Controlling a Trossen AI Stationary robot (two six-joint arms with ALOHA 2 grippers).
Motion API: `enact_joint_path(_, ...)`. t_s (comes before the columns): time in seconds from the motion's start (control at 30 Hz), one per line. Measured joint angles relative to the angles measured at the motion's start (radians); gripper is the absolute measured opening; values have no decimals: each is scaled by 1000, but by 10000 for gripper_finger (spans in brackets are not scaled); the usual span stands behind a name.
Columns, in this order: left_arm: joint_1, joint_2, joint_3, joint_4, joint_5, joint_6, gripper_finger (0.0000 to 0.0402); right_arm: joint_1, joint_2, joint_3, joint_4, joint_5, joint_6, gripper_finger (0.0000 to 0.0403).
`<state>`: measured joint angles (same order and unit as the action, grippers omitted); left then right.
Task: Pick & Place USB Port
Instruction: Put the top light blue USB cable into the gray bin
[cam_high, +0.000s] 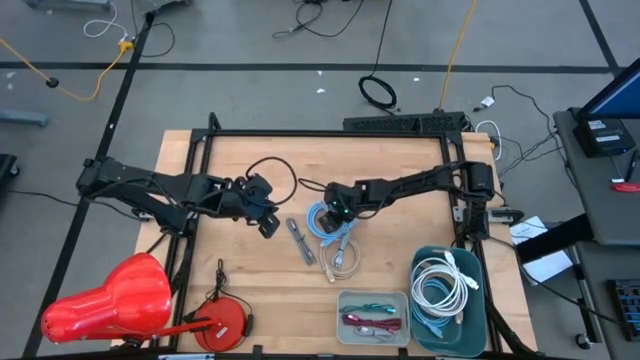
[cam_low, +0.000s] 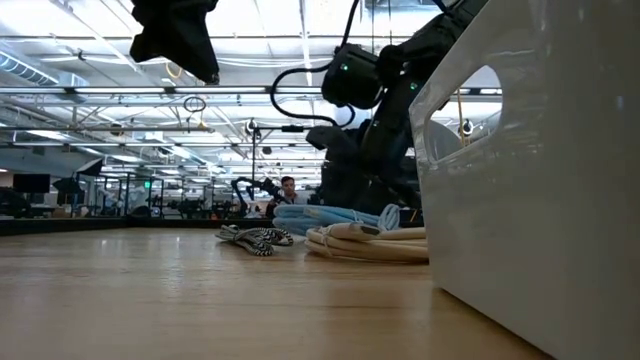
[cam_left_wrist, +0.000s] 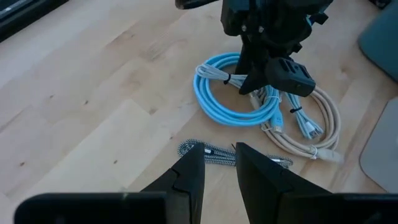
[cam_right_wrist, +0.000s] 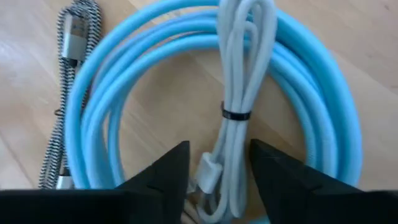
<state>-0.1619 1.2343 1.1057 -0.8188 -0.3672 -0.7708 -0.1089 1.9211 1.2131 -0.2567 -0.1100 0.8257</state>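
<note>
On the pale wooden bench (cam_high: 240, 270), the right pincer (cam_high: 338, 213) hangs over a coiled light-blue cable (cam_high: 325, 220); the left pincer (cam_high: 268, 222) waits beside that coil.

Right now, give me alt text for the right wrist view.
The right hand, fingers open, hangs low over a coiled blue cable, straddling a bundled pale grey cable lying across the coil. A black-and-white braided cable lies beside it on the wooden table.

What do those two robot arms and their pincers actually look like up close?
Both arms are slim, black and jointed, with black cables looping alongside. The right pincer ends in two flat, dark, wedge-shaped fingers; the left pincer looks the same. A small green light glows near the right arm's wrist.
</note>
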Motion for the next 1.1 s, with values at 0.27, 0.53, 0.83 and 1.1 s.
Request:
enact_joint_path(0.27,0,0,0,1,-4,0,92,2,-2,1,8,-1,-31,15)
enact_joint_path(0.53,0,0,0,1,-5,-1,92,12,-47,0,17,16,-64,11)
enact_joint_path(0.83,0,0,0,1,-20,6,92,13,-280,1,39,107,-90,11)
enact_joint_path(1.1,3,0,0,-7,-19,7,92,167,-546,1,-139,13,-42,12)
